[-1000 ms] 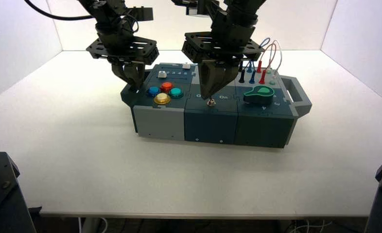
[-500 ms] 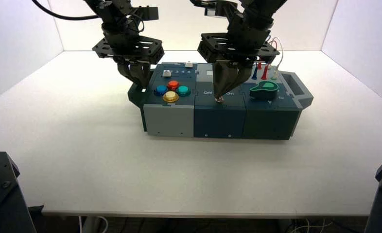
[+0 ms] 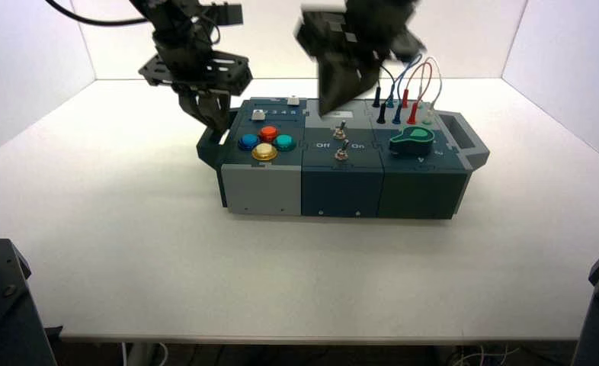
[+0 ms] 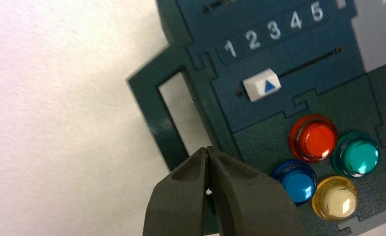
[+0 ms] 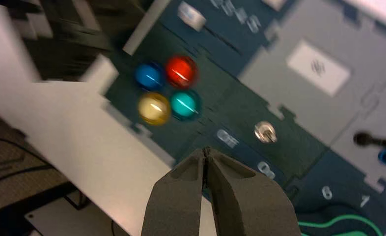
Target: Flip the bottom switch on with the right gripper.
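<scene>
The dark box (image 3: 342,191) bears two small metal toggle switches in its middle section, an upper one (image 3: 341,128) and a bottom one (image 3: 342,153), with "Off" and "On" lettering beside them. My right gripper (image 3: 332,107) is shut and empty, raised above and behind the switches, touching neither. In the right wrist view its shut tip (image 5: 206,150) hangs over the box's front edge, and one toggle switch (image 5: 265,132) shows beyond it. My left gripper (image 3: 215,122) is shut and empty at the box's left handle (image 4: 156,118), as the left wrist view (image 4: 208,150) shows.
Red (image 4: 313,138), green (image 4: 356,155), blue (image 4: 295,179) and yellow (image 4: 334,197) buttons sit on the box's left section. A white slider (image 4: 261,84) sits below the numbers 1 to 5. A green knob (image 3: 411,142) and plugged wires (image 3: 403,99) are on the right.
My right gripper was down with its tip at the bottom switch; it has lifted up and back. The box slid to the right a second ago. My left gripper stays by the left handle.
</scene>
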Action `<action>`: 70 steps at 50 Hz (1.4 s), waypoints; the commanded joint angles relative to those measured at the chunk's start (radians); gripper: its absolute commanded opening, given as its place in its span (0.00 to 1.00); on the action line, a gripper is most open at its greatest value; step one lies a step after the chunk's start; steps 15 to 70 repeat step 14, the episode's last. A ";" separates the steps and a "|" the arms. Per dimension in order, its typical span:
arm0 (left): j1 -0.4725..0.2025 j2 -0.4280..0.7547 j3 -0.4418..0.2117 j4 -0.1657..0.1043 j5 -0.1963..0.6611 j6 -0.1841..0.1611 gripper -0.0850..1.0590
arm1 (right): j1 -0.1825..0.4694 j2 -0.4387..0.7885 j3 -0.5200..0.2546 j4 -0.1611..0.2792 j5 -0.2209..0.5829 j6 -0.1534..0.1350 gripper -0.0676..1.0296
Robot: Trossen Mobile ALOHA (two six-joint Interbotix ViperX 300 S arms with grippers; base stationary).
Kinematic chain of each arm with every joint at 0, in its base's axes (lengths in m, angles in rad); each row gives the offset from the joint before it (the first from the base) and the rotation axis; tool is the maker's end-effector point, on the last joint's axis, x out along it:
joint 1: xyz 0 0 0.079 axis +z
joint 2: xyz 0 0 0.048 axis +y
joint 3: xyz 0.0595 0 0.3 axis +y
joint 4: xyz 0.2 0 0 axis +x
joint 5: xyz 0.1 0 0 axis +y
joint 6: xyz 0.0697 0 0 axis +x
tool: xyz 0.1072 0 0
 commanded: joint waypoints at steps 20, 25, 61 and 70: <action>0.005 -0.046 -0.002 0.002 -0.014 0.002 0.05 | 0.011 -0.063 -0.086 -0.005 0.034 -0.017 0.04; 0.005 -0.046 -0.002 0.002 -0.014 0.002 0.05 | 0.011 -0.063 -0.086 -0.005 0.034 -0.017 0.04; 0.005 -0.046 -0.002 0.002 -0.014 0.002 0.05 | 0.011 -0.063 -0.086 -0.005 0.034 -0.017 0.04; 0.005 -0.046 -0.002 0.002 -0.014 0.002 0.05 | 0.011 -0.063 -0.086 -0.005 0.034 -0.017 0.04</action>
